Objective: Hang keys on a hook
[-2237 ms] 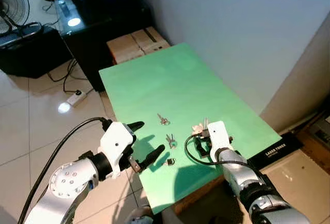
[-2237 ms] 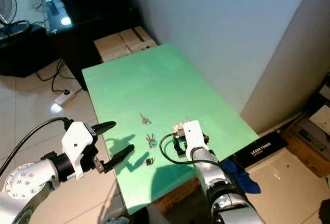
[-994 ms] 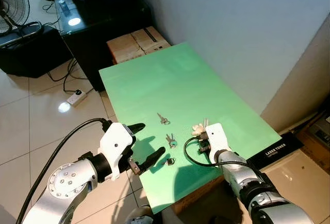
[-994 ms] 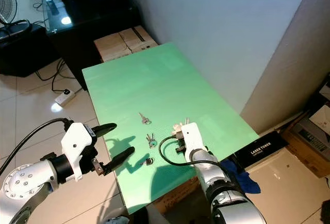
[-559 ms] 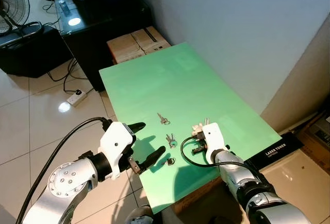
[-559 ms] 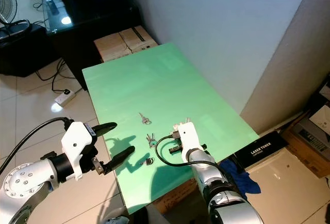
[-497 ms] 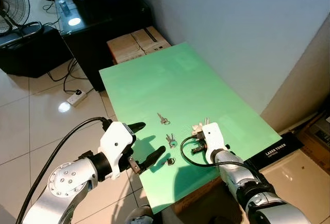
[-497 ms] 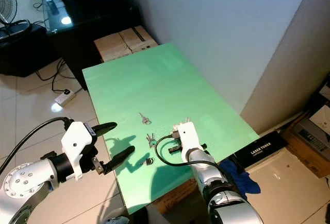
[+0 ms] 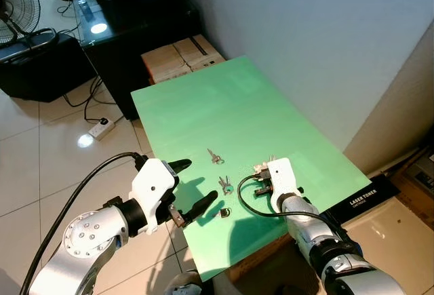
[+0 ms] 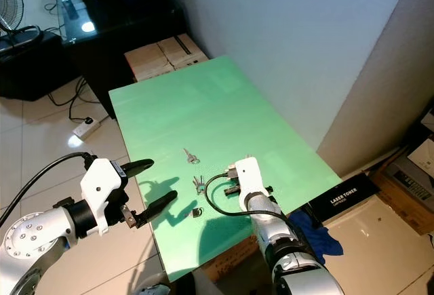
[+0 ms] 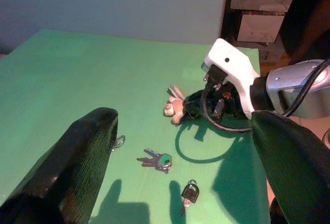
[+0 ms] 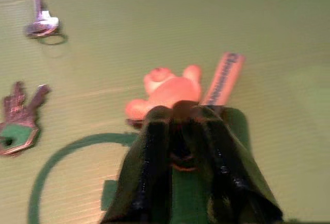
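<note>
My right pincer (image 12: 178,131) pinches the bear keychain (image 12: 165,91), its key (image 12: 221,79) pointing away; green-capped keys (image 12: 18,123) lie beside on the counter (image 9: 224,105).

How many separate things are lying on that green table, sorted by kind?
Key sets: 3 (single silver key, keys with green tag, keys with bear charm, which the right gripper is closing on)
Small padlocks: 1 (padlock)
Total: 4

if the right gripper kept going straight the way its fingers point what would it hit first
Most likely the bear-charm keys: the right gripper points right at them, its shut fingertips already over the charm's lower edge on the green table. Whether they touch is unclear.
</note>
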